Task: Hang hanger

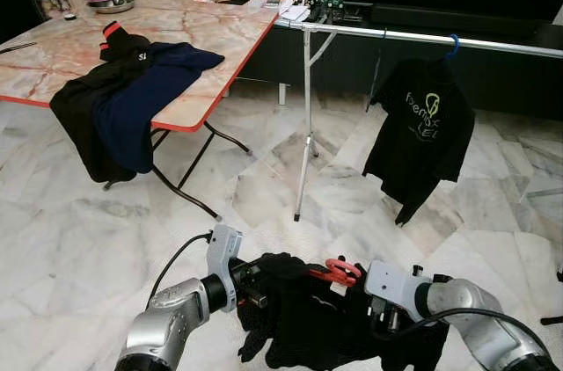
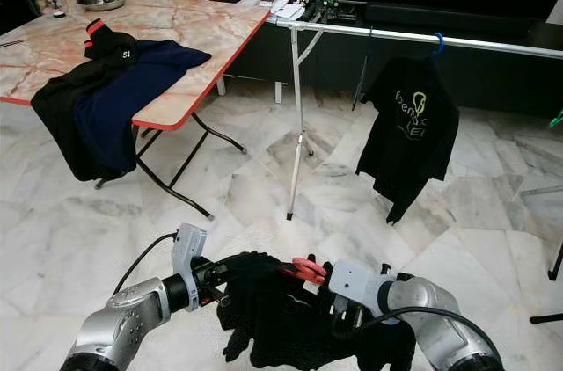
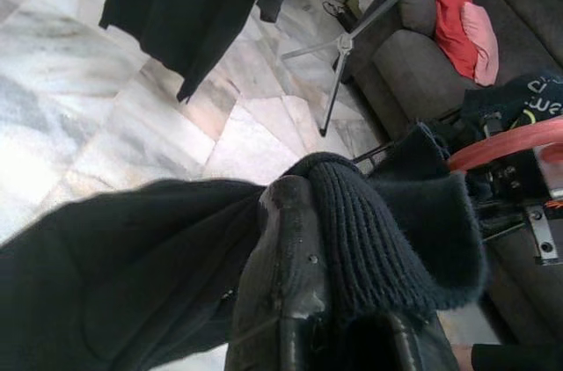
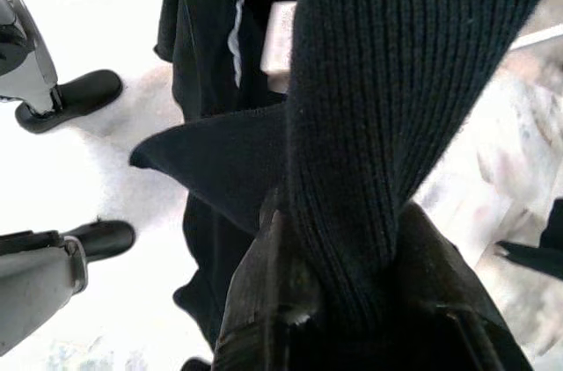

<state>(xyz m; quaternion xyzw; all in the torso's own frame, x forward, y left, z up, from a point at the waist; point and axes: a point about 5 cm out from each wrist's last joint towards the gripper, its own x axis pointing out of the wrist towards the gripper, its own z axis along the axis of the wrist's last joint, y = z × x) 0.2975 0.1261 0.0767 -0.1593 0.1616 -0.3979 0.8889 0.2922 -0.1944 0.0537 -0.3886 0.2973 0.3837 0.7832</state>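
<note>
A: Item, nearest?
B: Black shirt [image 1: 325, 323] on red hanger [image 1: 341, 271], low between both arms; left gripper [image 3: 303, 239] and right gripper [image 4: 347, 239] each clamped on its ribbed collar.
A: Beyond?
B: Rack pole [image 1: 305, 125], hung tee [image 1: 420, 129], table [image 1: 220, 37] draped with clothes [image 1: 119, 94].

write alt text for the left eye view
Both grippers, left and right, hold a black garment on a red hanger low over a marble floor. Ahead, a black printed t-shirt hangs on a metal clothes rail; dark clothes drape a folding table.
</note>
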